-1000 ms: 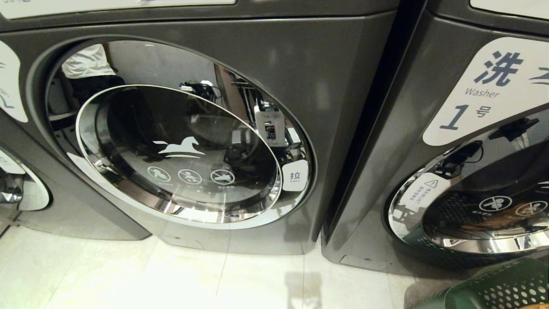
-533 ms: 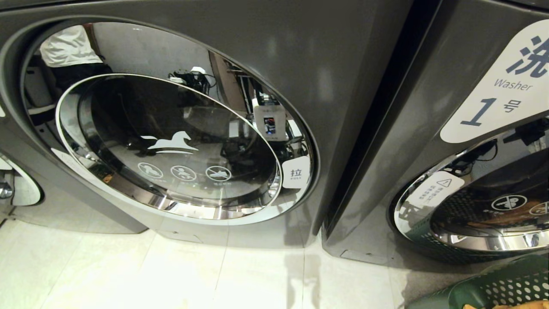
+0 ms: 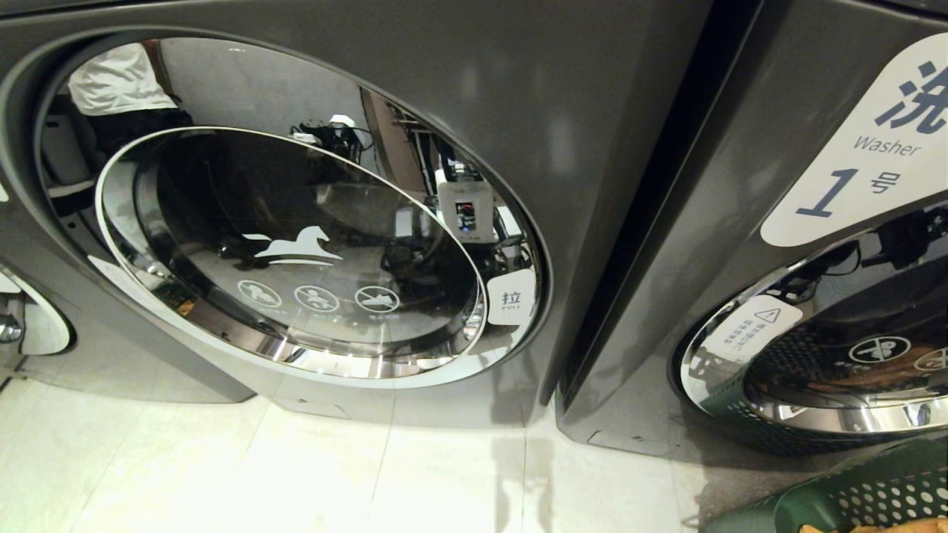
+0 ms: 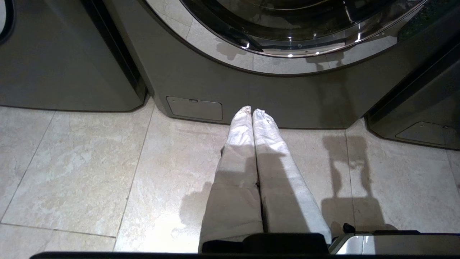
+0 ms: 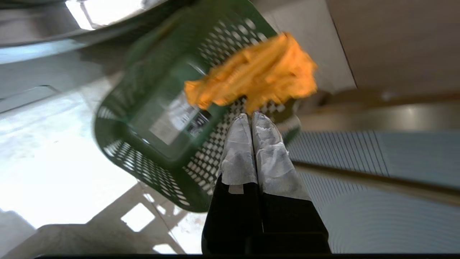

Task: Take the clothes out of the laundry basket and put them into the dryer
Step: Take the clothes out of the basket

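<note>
Hovering right gripper (image 5: 251, 117), jaws clenched empty, above orange crumpled garment (image 5: 255, 73) in green perforated plastic laundry basket (image 5: 151, 118), likely lining up a pick | left gripper (image 4: 252, 112) clenched, parked near floor | grey dryer's round glass door (image 3: 296, 252) shut

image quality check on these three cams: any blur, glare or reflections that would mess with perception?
Head view: sharp, but the chrome dryer door mirrors the room, and glare streaks its lower rim. Left wrist view: sharp; the left pincer casts a hard shadow on the glossy floor tiles. Right wrist view: motion blur smears the green laundry basket and orange garment; the floor beside them is blown out.
</note>
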Controlling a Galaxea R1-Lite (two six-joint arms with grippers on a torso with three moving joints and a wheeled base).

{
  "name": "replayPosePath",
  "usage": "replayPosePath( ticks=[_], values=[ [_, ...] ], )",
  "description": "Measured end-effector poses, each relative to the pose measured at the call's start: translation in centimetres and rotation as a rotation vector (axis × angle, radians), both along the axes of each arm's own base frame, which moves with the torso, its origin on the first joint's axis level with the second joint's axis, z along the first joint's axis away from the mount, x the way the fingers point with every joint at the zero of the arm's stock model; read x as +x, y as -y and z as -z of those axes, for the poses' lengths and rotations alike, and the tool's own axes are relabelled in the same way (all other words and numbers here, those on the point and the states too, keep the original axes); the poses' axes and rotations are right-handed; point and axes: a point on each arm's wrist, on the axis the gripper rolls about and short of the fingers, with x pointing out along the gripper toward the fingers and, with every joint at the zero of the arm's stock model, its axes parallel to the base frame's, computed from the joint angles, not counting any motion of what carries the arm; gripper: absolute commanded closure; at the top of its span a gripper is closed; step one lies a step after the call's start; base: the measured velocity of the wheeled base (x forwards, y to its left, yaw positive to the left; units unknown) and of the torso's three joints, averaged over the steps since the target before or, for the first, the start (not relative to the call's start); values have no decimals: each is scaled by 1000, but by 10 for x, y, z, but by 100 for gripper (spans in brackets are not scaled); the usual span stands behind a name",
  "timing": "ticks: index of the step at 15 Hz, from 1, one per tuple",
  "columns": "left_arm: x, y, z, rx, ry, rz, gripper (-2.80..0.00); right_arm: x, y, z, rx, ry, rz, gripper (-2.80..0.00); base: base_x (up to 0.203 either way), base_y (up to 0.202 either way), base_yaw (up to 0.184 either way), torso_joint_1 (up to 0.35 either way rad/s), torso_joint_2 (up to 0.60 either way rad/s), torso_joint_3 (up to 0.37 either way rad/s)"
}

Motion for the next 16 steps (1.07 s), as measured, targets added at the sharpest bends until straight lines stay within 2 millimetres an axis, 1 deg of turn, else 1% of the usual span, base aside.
replayPosePath(
  ticks=[3, 6, 9, 11, 14, 16],
  values=[
    [0, 0, 0, 0, 0, 0, 0, 1, 12, 7, 70, -38, 115, 0, 0, 0, 0, 0, 0, 0],
    [0, 0, 0, 0, 0, 0, 0, 11, 33, 11, 164, -80, 242, 0, 0, 0, 0, 0, 0, 0],
    [0, 0, 0, 0, 0, 0, 0, 32, 65, 17, 250, -91, 297, 0, 0, 0, 0, 0, 0, 0],
    [0, 0, 0, 0, 0, 0, 0, 51, 88, 23, 262, -79, 313, 0, 0, 0, 0, 0, 0, 0],
    [0, 0, 0, 0, 0, 0, 0, 78, 129, 38, 270, -55, 338, 0, 0, 0, 0, 0, 0, 0],
    [0, 0, 0, 0, 0, 0, 0, 89, 157, 50, 296, -52, 367, 0, 0, 0, 0, 0, 0, 0]
  ],
)
